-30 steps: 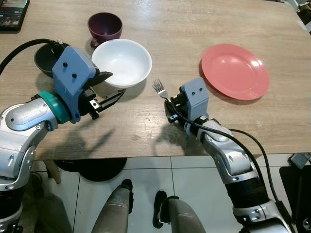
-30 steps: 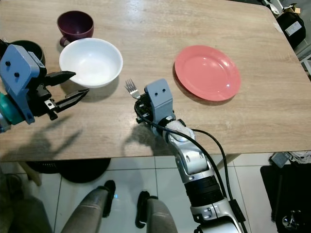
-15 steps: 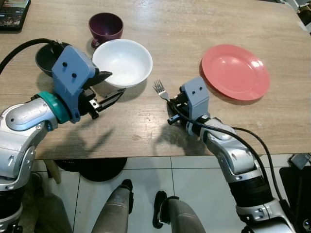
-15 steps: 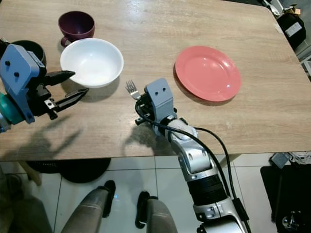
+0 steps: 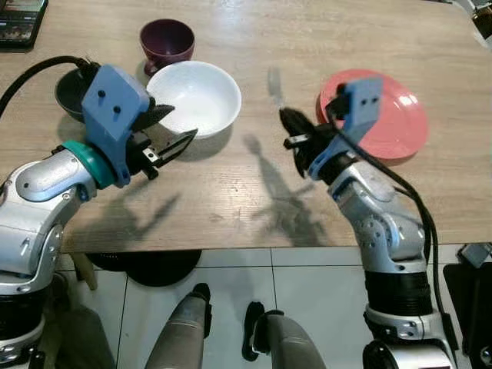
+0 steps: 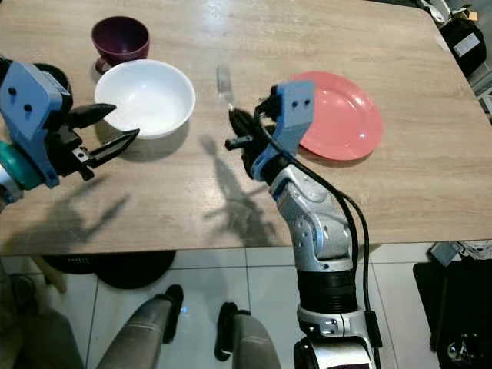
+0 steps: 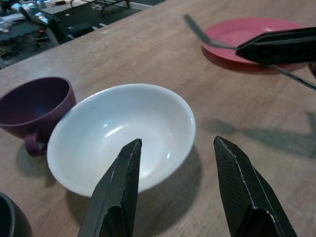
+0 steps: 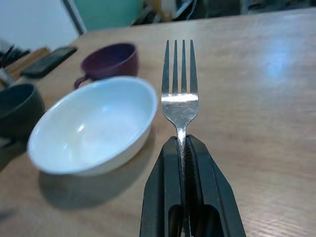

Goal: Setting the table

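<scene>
R gripper: fingers pinched tight on the fork's neck, raised above the table, between white bowl and red plate, just by the plate's near-left rim in the eye views.
Fork: held in R gripper, tines pointing away from the wrist; four tines sharp in R wrist view, but only a pale blur in the eye views. Looks clear of the tabletop, w/ a shadow on the wood below.
L gripper: fingers spread wide, nothing between them, hovering at the near-left edge of the white bowl; upper fingertip over or at the rim, can't tell if it touches. L wrist view shows both fingers straddling the bowl's near side.
White bowl: upright, on the table, left of centre.
Purple cup: upright, just behind the white bowl, about touching its rim; handle toward the bowl side.
Dark bowl: at the table's left, partly hidden behind L wrist housing.
Red plate: flat on the table, right side, well apart from the white bowl; near-left part covered by R wrist housing.
Table: light wood grain, arm shadows on the near strip.
Phone: dark, flat, far-left corner of the table.
Floor: white tiles, robot's legs below the table edge.
</scene>
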Controlling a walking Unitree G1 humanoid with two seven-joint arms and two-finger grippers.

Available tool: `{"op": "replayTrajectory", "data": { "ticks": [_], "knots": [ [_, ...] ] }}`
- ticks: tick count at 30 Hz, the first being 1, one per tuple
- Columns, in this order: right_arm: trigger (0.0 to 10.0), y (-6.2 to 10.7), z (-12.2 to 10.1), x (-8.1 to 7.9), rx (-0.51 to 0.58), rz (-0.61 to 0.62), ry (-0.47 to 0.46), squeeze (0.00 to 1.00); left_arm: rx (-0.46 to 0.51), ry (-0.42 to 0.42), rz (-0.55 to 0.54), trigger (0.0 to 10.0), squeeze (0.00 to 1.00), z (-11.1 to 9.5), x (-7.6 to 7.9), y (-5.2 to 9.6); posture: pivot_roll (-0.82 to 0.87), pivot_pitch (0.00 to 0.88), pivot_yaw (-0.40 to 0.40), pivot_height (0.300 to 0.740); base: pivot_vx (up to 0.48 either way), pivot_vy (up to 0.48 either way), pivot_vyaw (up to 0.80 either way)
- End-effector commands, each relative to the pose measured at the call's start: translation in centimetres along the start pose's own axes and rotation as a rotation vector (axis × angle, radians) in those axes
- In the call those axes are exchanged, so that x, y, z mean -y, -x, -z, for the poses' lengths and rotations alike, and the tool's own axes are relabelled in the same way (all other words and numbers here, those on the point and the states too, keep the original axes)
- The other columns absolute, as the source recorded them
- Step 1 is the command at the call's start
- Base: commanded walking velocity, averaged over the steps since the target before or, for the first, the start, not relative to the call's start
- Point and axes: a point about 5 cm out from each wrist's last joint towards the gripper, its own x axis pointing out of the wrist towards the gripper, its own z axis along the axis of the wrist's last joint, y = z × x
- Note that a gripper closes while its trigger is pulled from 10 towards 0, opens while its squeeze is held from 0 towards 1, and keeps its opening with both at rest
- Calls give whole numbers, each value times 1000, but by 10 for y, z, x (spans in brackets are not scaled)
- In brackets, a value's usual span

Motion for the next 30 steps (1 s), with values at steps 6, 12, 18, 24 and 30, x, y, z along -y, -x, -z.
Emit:
{"op": "replayTrajectory", "data": {
  "ticks": [6,12,18,24,30],
  "knots": [
    [10000,17,-19,30,160,235,67,0,-10,54,-165,10000,0,10,0,-11,237,194,-42,740,0,0,0],
    [10000,26,-27,38,199,285,110,0,-10,69,-203,10000,0,12,-4,-16,231,183,-32,740,0,0,0],
    [10000,33,-6,43,103,311,139,0,-12,44,-234,10000,0,14,-11,-23,230,169,-24,740,0,0,0],
    [10000,35,-18,47,185,368,133,0,-3,32,-286,10000,0,14,-15,-25,219,158,-22,740,0,0,0],
    [10000,49,-14,71,206,555,157,0,-14,78,-412,10000,0,20,-11,-35,206,138,-6,740,0,0,0]
  ]
}}
